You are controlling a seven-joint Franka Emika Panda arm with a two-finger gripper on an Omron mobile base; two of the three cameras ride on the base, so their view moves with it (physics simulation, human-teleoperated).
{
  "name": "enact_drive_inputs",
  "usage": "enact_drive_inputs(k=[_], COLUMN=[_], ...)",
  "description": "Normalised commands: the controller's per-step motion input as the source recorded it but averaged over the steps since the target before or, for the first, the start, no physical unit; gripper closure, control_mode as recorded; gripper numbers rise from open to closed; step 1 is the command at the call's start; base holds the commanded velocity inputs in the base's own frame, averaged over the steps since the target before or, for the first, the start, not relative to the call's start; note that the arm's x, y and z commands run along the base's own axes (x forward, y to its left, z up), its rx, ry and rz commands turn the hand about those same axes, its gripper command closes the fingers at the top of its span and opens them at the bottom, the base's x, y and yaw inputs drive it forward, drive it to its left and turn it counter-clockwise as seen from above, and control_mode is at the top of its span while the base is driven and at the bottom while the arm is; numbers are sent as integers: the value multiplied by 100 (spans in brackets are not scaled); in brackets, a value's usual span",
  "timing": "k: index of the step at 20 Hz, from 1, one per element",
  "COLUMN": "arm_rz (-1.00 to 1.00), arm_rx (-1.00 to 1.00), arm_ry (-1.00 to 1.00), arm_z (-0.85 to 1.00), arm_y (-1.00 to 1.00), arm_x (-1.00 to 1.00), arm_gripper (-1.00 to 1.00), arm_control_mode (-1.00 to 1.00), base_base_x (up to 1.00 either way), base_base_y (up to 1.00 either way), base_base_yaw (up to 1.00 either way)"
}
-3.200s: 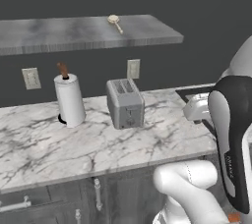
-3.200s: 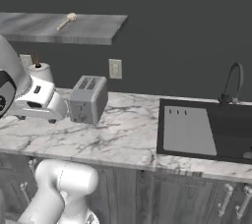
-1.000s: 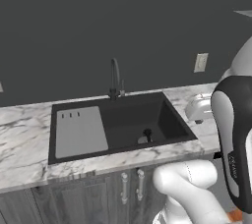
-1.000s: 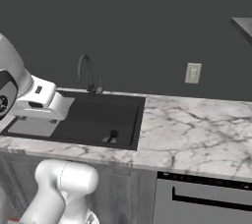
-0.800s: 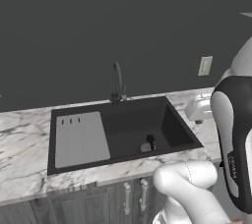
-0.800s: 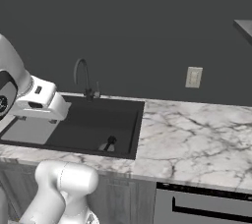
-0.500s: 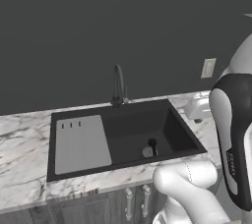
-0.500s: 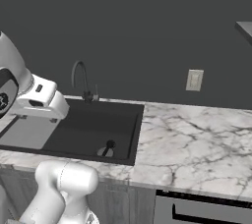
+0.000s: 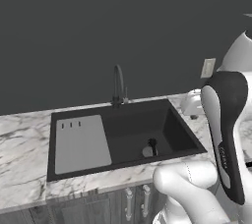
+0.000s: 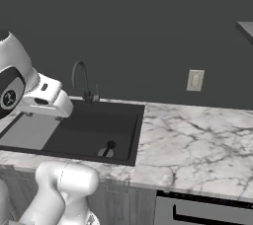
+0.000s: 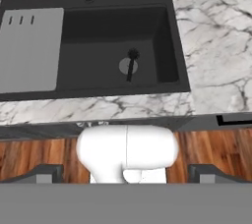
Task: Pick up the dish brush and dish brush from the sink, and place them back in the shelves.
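The sink (image 9: pixel 170 120) (image 10: pixel 134 135) (image 11: pixel 165 46) is a black basin set into the marble counter. A pale grey ribbed board (image 9: pixel 78 142) (image 11: pixel 27 48) covers its left part, and a dark arched faucet (image 9: pixel 118 83) (image 10: pixel 80 82) stands behind it. One dark dish brush (image 9: pixel 152 146) (image 10: pixel 108 148) (image 11: pixel 131 62) lies on the basin floor across the drain. My gripper (image 11: pixel 126 175) is open, its tips wide apart with nothing between them, held high and back from the sink. The white hand (image 9: pixel 192 104) (image 10: pixel 45 101) hovers near the basin's front right. The shelves are almost out of view.
White veined marble counter (image 10: pixel 197 145) (image 11: pixel 216 36) runs right of the sink. A wall outlet (image 9: pixel 208 67) (image 10: pixel 195 80) sits above it. Cabinet fronts with handles (image 9: pixel 129 203) lie below the sink, and an appliance front (image 10: pixel 202 211) is at the lower right. A grey slab corner (image 10: pixel 245 29) juts in at the upper right.
The base has driven along the counter, so the view went from the toaster and shelf to the sink. The brush has not moved in the basin. The gripper stays open.
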Motion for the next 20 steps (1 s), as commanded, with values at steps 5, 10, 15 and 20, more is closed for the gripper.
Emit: enact_drive_inputs(k=[5,10,15,20], arm_rz=[-10,-7,-4,0], arm_rx=[0,0,0,0], arm_ry=[0,0,0,0], arm_z=[-23,-29,-39,-48], arm_y=[0,-4,-2,-9], arm_x=[56,62,58,49], arm_gripper=[-100,-100,-100,-100], arm_control_mode=[-100,-100,-100,-100], base_base_x=[0,0,0,0], base_base_y=[0,0,0,0], base_base_yaw=[0,0,0,0])
